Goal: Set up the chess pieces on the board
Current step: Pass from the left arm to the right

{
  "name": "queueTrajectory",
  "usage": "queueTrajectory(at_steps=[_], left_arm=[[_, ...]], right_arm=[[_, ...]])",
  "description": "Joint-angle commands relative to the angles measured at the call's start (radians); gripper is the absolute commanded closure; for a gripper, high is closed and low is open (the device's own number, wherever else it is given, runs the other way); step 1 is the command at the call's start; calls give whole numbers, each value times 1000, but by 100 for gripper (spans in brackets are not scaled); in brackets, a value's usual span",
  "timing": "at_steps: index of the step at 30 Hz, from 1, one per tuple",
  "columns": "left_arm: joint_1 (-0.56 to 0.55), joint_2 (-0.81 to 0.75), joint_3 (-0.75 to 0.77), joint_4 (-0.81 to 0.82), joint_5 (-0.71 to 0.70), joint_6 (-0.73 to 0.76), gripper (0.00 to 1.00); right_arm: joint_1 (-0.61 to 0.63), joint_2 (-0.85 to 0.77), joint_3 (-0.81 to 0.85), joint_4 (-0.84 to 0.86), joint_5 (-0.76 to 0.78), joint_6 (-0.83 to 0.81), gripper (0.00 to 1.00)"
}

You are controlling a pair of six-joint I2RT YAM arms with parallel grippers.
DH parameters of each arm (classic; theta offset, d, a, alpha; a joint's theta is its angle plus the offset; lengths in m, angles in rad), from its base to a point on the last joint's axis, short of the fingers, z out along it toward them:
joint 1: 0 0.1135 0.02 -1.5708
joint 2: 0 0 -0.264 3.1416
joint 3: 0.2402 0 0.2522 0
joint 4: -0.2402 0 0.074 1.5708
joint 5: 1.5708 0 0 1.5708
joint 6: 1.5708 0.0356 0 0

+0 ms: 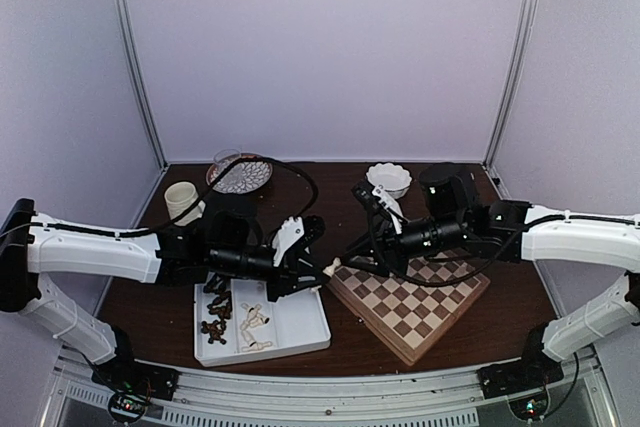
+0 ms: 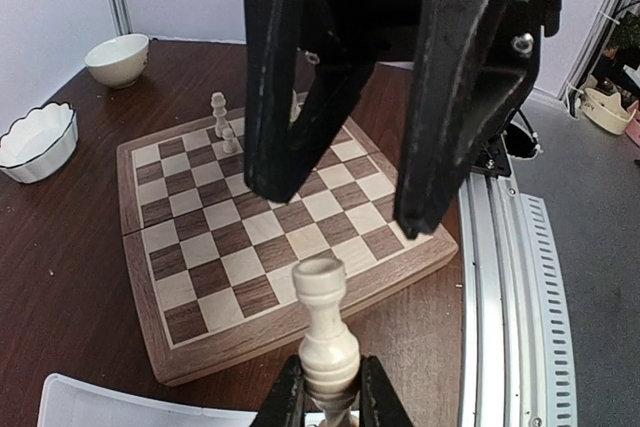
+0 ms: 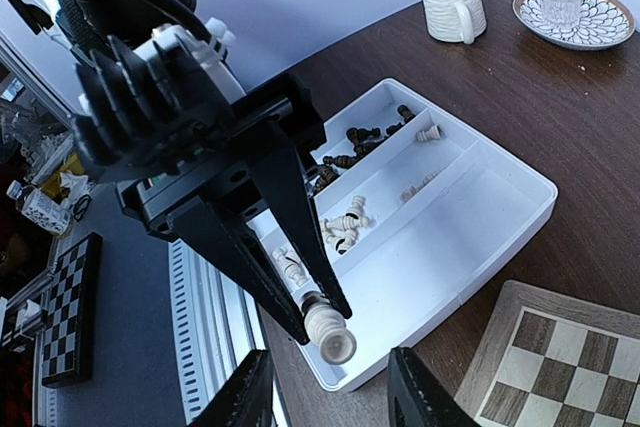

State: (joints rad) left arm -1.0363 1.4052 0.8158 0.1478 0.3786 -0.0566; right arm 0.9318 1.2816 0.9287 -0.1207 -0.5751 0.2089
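Where the table runs to its far left, a ribbed cream mug (image 1: pixel 183 200) stands upright, and just right of it a patterned plate (image 1: pixel 262 179) carries a clear glass (image 1: pixel 227 160); nearer the arms lies a white tray (image 1: pixel 300 327), its narrow left compartment holding dark pieces (image 1: pixel 214 307), the narrow one beside it holding loose cream pieces (image 1: pixel 255 322); over the gap between tray and board the left gripper (image 2: pixel 330 387) pinches a cream chess piece (image 2: pixel 325 332) by its base, head to the right; the right gripper (image 3: pixel 328 372) faces it, fingers spread to either side of the piece's head and not touching it; the board (image 1: pixel 420 312) lies open to the right with two cream chessmen (image 2: pixel 218 107) standing near its far edge; beyond it sits a scalloped white bowl (image 1: pixel 388 179), with a plain bowl (image 2: pixel 117 59) near it
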Motion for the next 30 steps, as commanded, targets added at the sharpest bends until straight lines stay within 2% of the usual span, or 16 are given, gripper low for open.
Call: queueTrajectory(at_steps=[1,15,19,23,27,30], left_arm=[[-9,-4,36,3,12,23,91],[-17,0,49,-15,28,29,92],[-17,-1,51,-17,28,31,91],[-19,-2,51,-17,32,31,91],[-21,-5,51,-17,36,32,91],[-22,-7,52,-16,39,32,91]], right_arm=[[17,29,42,-33,8,-31,59],[35,62,61,-35,-25,-35,77],[36,67,64,-39,-26,-34,69],[36,73,68,-44,-23,-34,69],[36,80,74,-50,-10,-34,71],[36,85,79,-59,-1,-34,79]])
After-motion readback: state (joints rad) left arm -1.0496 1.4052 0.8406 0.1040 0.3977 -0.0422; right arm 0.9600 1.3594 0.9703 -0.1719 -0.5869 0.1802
